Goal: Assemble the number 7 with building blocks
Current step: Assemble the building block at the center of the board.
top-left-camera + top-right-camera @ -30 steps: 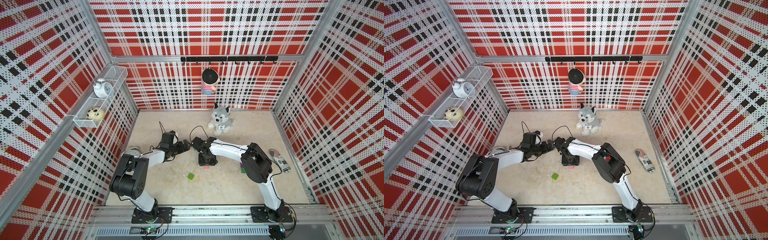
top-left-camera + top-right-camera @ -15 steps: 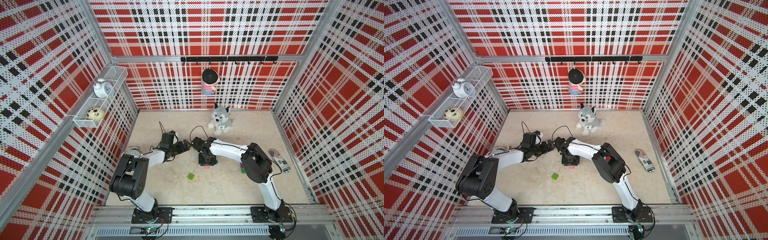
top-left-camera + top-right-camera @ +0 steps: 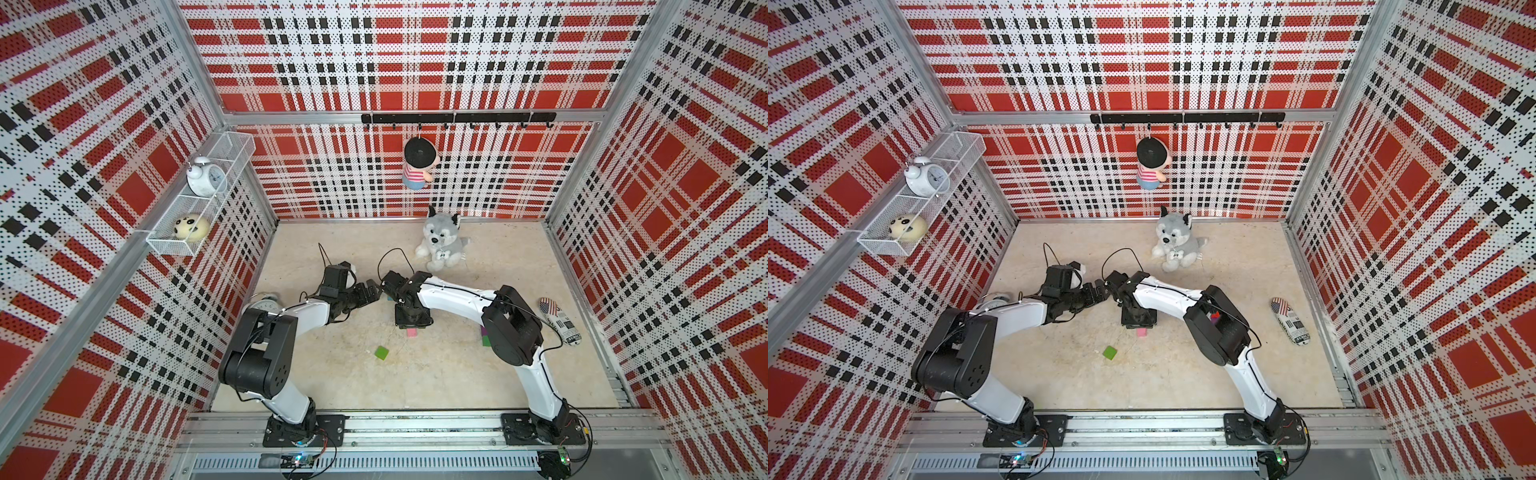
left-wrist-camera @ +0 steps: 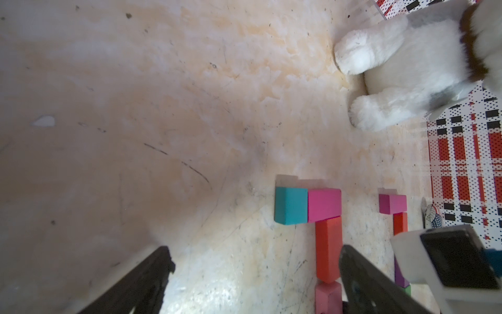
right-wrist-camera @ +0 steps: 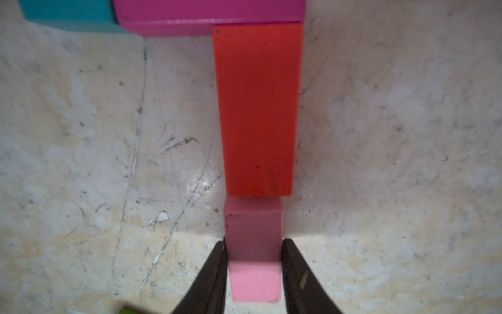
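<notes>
Small flat building blocks in plain matte colours, lying on the pale marbled table (image 3: 332,374), centre of both top views, mostly hidden there under the right arm.

Right wrist view, along the upper edge: teal block (image 5: 68,13) butted against magenta block (image 5: 209,16), together a crossbar. Touching the underside of the magenta's right end: long red block (image 5: 258,108), running down mid-frame. End to end below it, touching: pink block (image 5: 254,252), shorter and a little narrower.

Left wrist view, right of that figure and apart from it: second magenta block (image 4: 392,204) adjoining second red block (image 4: 400,223), then purple block (image 4: 400,274), partly hidden behind the right arm's wrist. Alone at lower centre of both top views, well apart: green block (image 3: 381,353).

Right gripper (image 5: 254,271): pinching the pink block, one dark finger (image 5: 212,277) pressed to each long side. Left gripper (image 4: 255,285): spread wide, holding nothing, just left of the right gripper at the centre of both top views. Plush dog (image 3: 440,245) at upper centre, clear of the blocks.

Against a second ago, in the top views: both arms, green block and pink block in the same places; no shift discernible.
</notes>
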